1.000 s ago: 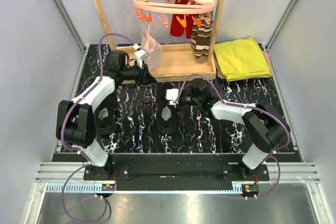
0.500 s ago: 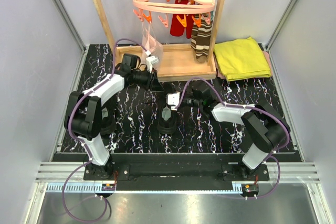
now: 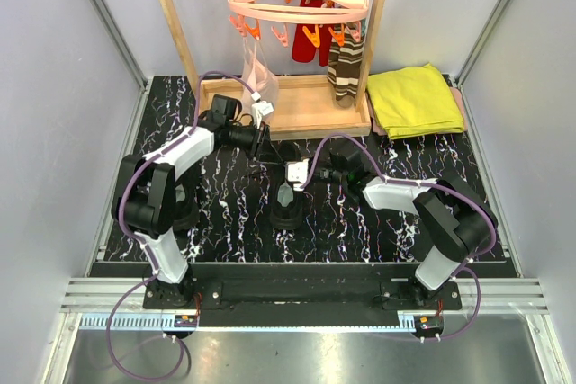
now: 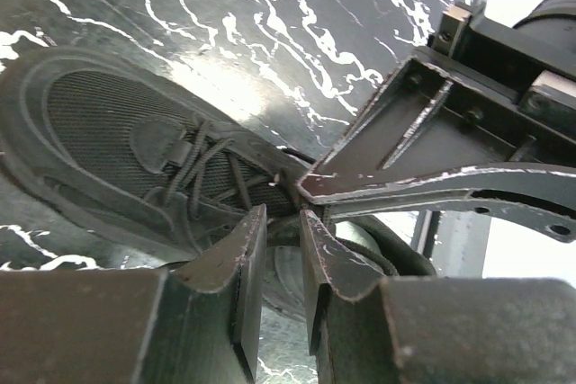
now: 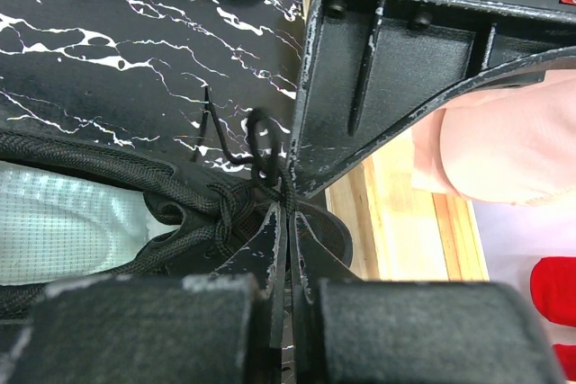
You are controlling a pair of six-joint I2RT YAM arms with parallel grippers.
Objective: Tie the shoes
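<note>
One black shoe [image 3: 286, 209] with a pale insole lies at the table's centre. The second shoe [image 3: 184, 209] sits at the left, partly hidden behind the left arm. In the right wrist view my right gripper [image 5: 288, 211] is shut on a thin black lace [image 5: 263, 148] above the shoe's tongue [image 5: 207, 213]; from above it [image 3: 286, 179] sits over the shoe's laced front. My left gripper [image 4: 281, 218] hovers over the laced front [image 4: 202, 164] with its jaws a narrow gap apart and nothing between them; from above it [image 3: 266, 152] is close to the right gripper.
A wooden rack base [image 3: 310, 114] stands behind the shoe, with a pink clip hanger [image 3: 297, 2], a striped sock [image 3: 345, 74], a red sock [image 3: 310, 42] and a pale pink cloth [image 3: 259, 74]. A yellow cloth [image 3: 414, 101] lies at the back right.
My left gripper has moved a little right and forward, to above the centre shoe's laced front. The right gripper has stayed at the shoe, shifting only slightly.
</note>
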